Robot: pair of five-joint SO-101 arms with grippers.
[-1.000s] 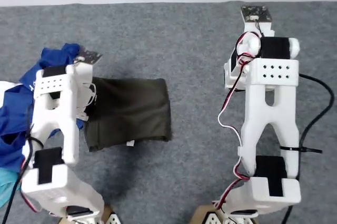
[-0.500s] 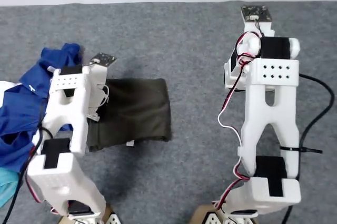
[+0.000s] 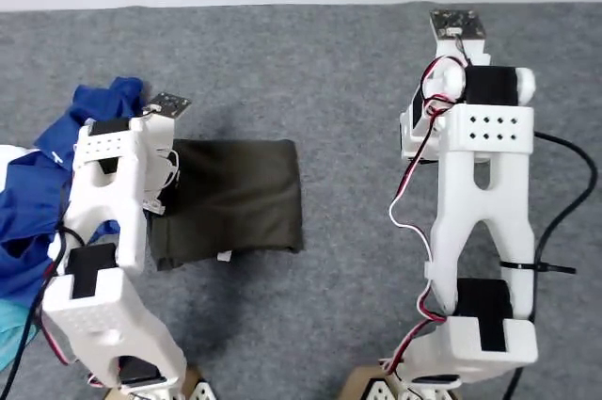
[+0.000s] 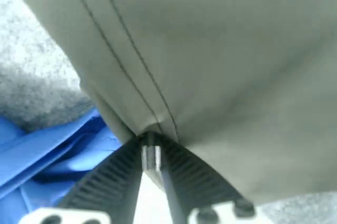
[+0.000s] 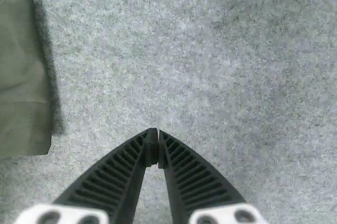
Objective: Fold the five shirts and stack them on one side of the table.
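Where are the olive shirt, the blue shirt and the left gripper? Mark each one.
olive shirt [image 3: 235,198], high view, middle of its folded panel.
blue shirt [image 3: 28,207], high view, crumpled cloth beside the arm.
left gripper [image 4: 151,147], left wrist view, between fingertips shut on the olive shirt's edge.

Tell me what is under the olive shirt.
The olive shirt lies on the grey table. By the edge pinched in the left pincer, blue shirt shows. Anything beneath its middle is covered.
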